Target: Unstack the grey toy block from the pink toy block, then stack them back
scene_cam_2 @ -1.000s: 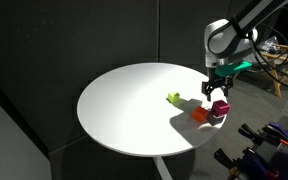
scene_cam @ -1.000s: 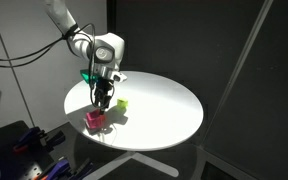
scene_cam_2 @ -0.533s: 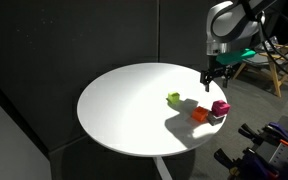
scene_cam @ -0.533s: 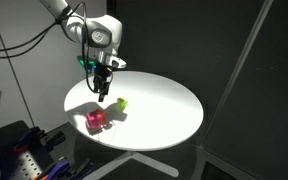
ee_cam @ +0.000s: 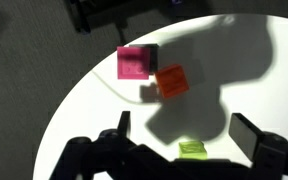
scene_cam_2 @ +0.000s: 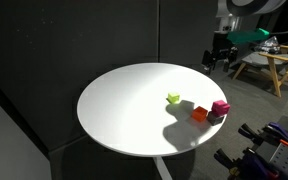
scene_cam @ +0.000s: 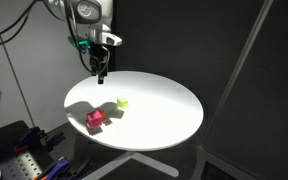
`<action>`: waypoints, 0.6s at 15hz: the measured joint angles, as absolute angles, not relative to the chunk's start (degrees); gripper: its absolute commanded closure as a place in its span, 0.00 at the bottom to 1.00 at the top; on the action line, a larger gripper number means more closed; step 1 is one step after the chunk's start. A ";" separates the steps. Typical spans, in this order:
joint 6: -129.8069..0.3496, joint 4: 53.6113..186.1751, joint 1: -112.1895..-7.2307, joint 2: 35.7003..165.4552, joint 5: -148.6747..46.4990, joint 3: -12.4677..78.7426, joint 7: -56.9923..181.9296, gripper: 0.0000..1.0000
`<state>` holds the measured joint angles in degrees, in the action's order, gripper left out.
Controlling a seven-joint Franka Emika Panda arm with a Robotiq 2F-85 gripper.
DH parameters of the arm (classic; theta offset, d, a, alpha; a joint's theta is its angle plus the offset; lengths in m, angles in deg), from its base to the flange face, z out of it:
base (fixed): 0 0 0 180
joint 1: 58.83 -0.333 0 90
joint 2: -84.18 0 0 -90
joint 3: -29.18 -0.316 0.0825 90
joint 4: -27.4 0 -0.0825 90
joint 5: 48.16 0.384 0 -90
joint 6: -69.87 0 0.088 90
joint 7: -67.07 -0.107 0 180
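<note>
The pink toy block (scene_cam: 94, 120) sits near the edge of the round white table (scene_cam: 164, 115), with an orange block (scene_cam_2: 199, 114) close to it and a yellow-green block (scene_cam: 122, 102) apart. In the wrist view the pink block (ee_cam: 134, 63) shows a dark grey edge (ee_cam: 150, 52) beside it. That may be the grey block, but I cannot tell whether it is under or next to the pink one. The pink block also shows in an exterior view (scene_cam_2: 220, 106). My gripper (scene_cam: 101, 70) hangs high above the table, open and empty, as also seen in the wrist view (ee_cam: 184, 130) and an exterior view (scene_cam_2: 216, 62).
Black curtains surround the table (scene_cam_2: 114, 110). A wooden chair (scene_cam_2: 269, 62) stands behind the arm. Cluttered equipment lies low beside the table in both exterior views (scene_cam: 24, 150) (scene_cam_2: 274, 140). A slanted pole (scene_cam: 246, 60) stands at one side.
My gripper has risen well clear of the blocks. The blocks have not moved.
</note>
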<state>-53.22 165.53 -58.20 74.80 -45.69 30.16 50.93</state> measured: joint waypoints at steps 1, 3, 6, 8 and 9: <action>-53.14 165.75 -58.25 73.28 -45.18 29.98 51.61 0.00; -52.06 165.78 -58.53 70.74 -43.85 29.69 52.55 0.00; -50.04 165.78 -59.13 67.60 -42.23 29.37 53.78 0.00; -48.41 165.76 -59.42 65.58 -41.71 29.24 54.01 0.00; -47.35 165.74 -59.43 64.61 -41.69 29.15 54.01 0.00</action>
